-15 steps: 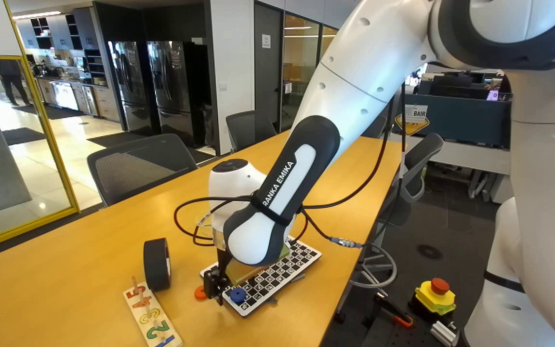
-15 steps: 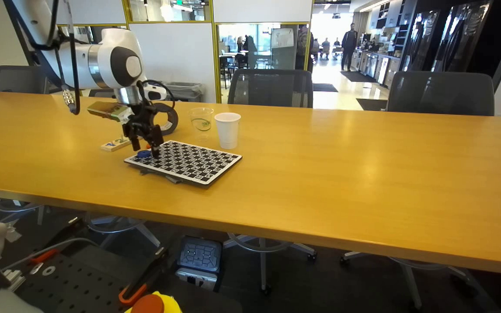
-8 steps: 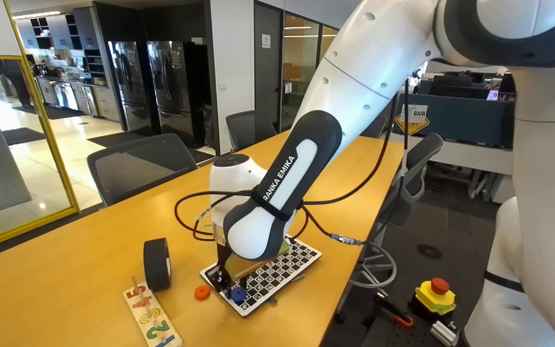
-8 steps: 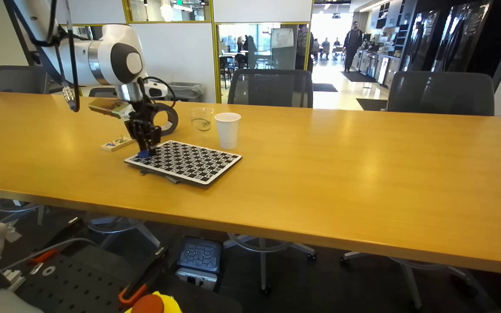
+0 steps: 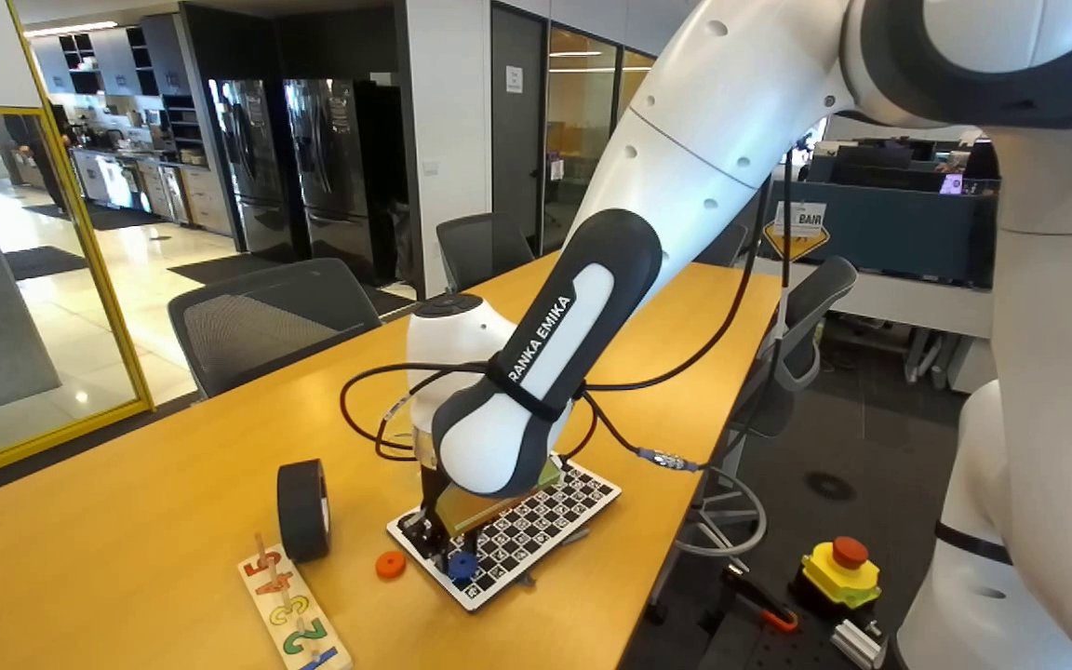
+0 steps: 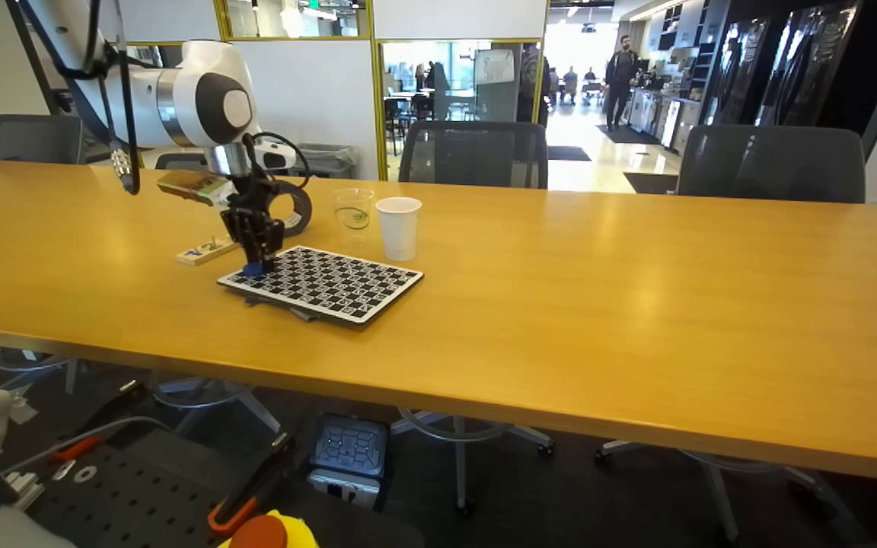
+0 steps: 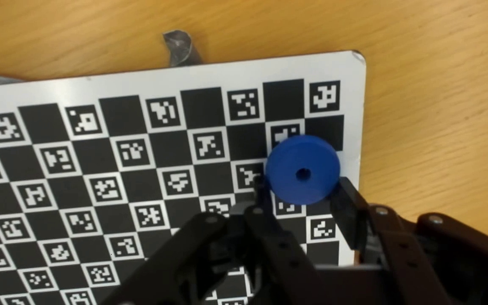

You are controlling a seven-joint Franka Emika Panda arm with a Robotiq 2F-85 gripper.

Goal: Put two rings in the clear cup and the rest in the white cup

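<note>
A blue ring (image 7: 303, 156) with a small central hole is at the corner of the checkered board. My gripper (image 7: 302, 183) has its fingers pressed against both sides of it, shut on it. In an exterior view an orange ring (image 5: 390, 564) lies on the table beside the board's corner. The clear cup (image 6: 352, 209) and the taller white cup (image 6: 399, 228) stand upright beyond the board in an exterior view. The arm covers most of the cup area in an exterior view. The blue ring is not lifted off the board.
The checkered board (image 6: 332, 285) lies flat near the table's edge. A thick black roll (image 5: 301, 512) stands on its side, and a wooden number board with pegs (image 5: 289, 609) lies close to it. Black cables (image 5: 350, 409) loop around the wrist.
My gripper has stayed at the blue ring, and its fingers have closed on it. The orange ring, partly covered before, now shows whole in an exterior view.
</note>
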